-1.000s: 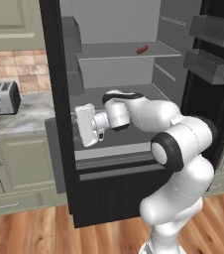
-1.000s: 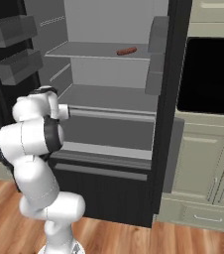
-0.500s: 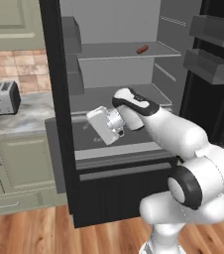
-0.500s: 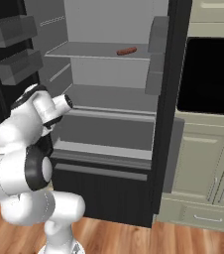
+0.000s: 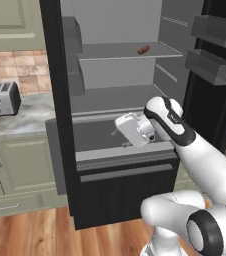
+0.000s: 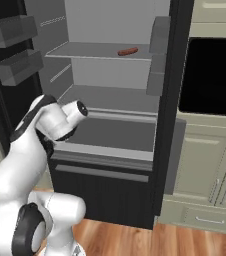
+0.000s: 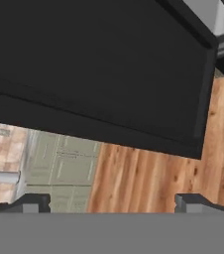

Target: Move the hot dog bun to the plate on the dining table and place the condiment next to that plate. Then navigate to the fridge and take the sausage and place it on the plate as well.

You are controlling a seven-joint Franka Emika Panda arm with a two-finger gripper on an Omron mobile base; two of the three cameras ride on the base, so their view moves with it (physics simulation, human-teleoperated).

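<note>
Left base view shows you the small reddish-brown sausage [image 5: 143,49] lying on the top grey shelf [image 5: 115,51] of the open black fridge [image 5: 55,100], near the right end of the shelf. In the right base view the sausage [image 6: 128,51] sits toward the right side of that same shelf.

Your white robot hand [image 5: 133,129] is low down. It hangs in front of the fridge, above the flat grey drawer top [image 5: 100,135], well below the sausage. The hand view looks down past the dark fridge door [image 7: 99,69] at the brown wooden floor [image 7: 148,173]. The two dark finger tips [image 7: 32,202] stand far apart at the bottom of that view, so the jaws are released and hold nothing.

You need to lift the hand a long way up first. Turn the wrist so the fingers face into the fridge, not the floor. Go in above the top shelf and keep off its front edge. The sausage is thin and round, so it may roll. Come at it across its short side, with one finger on each side, and close softly.
</note>
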